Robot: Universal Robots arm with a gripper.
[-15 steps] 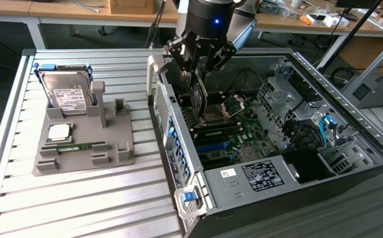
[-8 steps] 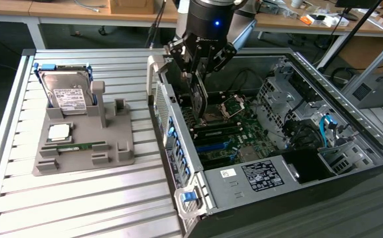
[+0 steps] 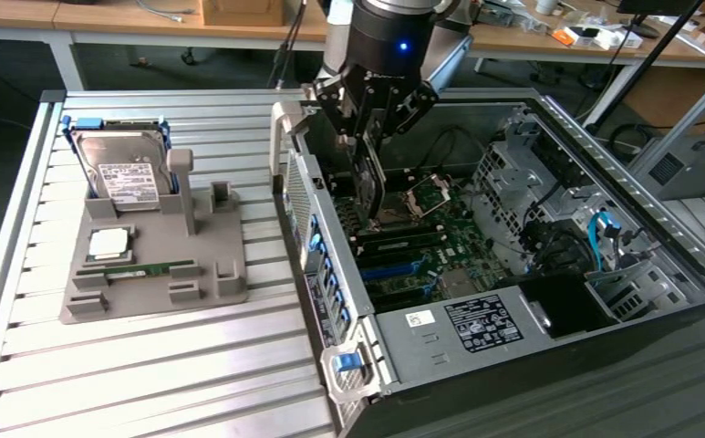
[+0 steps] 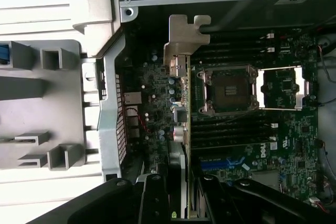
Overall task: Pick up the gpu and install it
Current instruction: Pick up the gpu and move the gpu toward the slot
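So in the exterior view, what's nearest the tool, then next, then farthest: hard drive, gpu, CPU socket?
1. gpu, held in the tool.
2. CPU socket, inside the computer case.
3. hard drive, on the gray stand, exterior view's left.

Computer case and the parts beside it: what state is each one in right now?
gripper: shut on the gpu, over the open case.
gpu: held on edge above the motherboard.
computer case: lying on its side, panel off, insides exposed.
CPU socket: cover flipped open, no chip in it.
hard drive: propped upright in the grey holder.
memory stick: standing on its long edge in the holder.
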